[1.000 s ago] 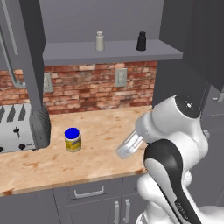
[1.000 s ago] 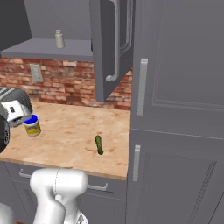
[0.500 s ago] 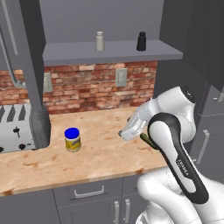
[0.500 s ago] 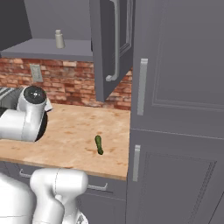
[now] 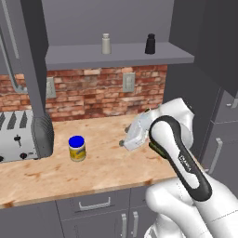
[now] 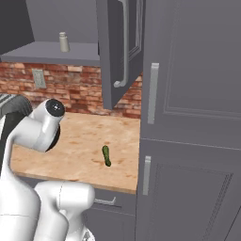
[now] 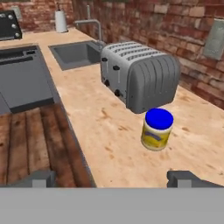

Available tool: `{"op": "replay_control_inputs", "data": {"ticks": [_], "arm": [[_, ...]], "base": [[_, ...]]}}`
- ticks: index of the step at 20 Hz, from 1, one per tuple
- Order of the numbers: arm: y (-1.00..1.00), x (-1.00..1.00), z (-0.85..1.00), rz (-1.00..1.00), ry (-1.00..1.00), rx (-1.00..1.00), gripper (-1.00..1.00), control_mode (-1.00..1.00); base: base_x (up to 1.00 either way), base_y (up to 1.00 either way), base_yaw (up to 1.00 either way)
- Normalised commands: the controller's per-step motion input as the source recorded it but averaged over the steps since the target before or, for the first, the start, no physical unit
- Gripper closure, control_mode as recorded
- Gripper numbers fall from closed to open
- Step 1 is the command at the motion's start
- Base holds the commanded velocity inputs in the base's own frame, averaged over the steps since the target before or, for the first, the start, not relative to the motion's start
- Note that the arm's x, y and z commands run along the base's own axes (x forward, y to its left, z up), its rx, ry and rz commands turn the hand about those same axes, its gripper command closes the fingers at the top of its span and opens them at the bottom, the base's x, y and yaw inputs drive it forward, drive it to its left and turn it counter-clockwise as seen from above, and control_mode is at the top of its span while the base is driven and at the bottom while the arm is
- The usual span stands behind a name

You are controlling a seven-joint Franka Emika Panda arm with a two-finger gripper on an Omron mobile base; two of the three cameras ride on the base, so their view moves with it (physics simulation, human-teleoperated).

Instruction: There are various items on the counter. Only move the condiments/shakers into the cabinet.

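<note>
The light-grey shaker (image 5: 106, 44) and the black tapered shaker (image 5: 149, 44) stand on the shelf of the open cabinet (image 5: 121, 55). The grey shaker (image 6: 63, 42) is also in the right base view. The yellow-labelled jar with a blue lid (image 5: 77, 148) stands upright on the counter (image 5: 107, 169), right of the toaster. My gripper (image 5: 124, 142) hovers over the counter to the jar's right, pointing towards it. In the hand view the jar (image 7: 156, 129) lies ahead and to the right of the open gripper (image 7: 113, 179), with nothing between the fingertips (image 7: 186, 178).
A silver toaster (image 5: 23, 135) stands at the counter's left, just behind the jar (image 7: 140, 76). A sink with a faucet (image 7: 78, 52) lies beyond it. The thin green vegetable (image 6: 107, 155) lies near the counter's right end. An open cabinet door (image 6: 117, 47) hangs above.
The arm has swung round, its elbow coming forward and up, and the hand has risen a little over the counter. The jar and both shakers have stayed put.
</note>
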Motion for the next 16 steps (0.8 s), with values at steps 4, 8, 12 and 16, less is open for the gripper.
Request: {"op": "replay_control_inputs", "data": {"ticks": [4, 8, 12, 16], "arm": [[0.42, 0.18, -0.15, 0.23, -0.01, 0.05, -1.00, -1.00], [0.29, 0.24, -0.18, 0.20, -0.05, 0.00, -1.00, -1.00], [0.12, 0.14, -0.27, 0.16, -0.04, 0.11, -1.00, -1.00], [0.00, 0.00, -0.21, 0.10, -0.05, 0.17, -1.00, -1.00]], "base": [[0.00, 0.00, 0.00], [0.00, 0.00, 0.00], [0.00, 0.00, 0.00], [0.00, 0.00, 0.00]]}}
